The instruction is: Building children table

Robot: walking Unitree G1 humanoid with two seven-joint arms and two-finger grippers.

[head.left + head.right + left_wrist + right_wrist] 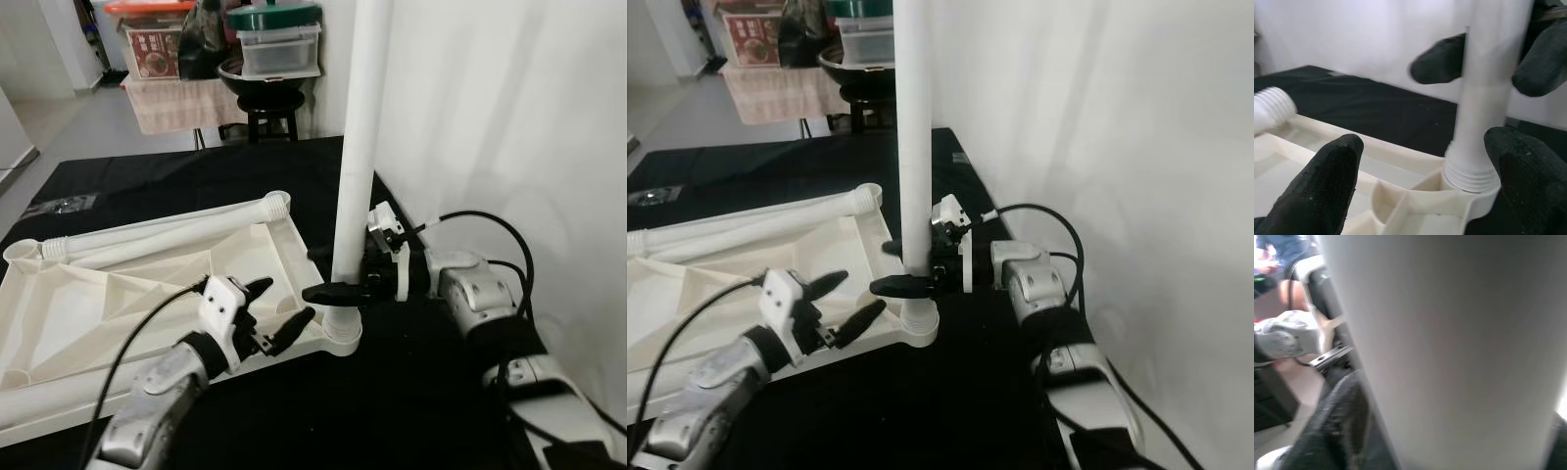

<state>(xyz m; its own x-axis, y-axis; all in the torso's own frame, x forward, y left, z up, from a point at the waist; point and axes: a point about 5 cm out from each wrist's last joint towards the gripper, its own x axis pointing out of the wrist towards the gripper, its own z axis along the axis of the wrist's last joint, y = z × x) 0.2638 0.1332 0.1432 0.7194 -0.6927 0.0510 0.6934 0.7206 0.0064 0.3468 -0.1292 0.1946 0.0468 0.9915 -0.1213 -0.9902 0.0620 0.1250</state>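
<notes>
Three loose white legs (167,233) lie across the upturned white tabletop (118,294) on the black desk (196,176). Left hand (275,310) hovers at the tabletop's near corner, fingers spread wide — gripping nothing. Just beside it, an upright leg (355,147) stands in the corner socket (343,331), the right hand (333,274) clamped around its lower end.

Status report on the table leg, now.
Right gripper shut on upright leg seated in tabletop corner socket. Left gripper open beside it. Spare legs lie across the tabletop.
</notes>
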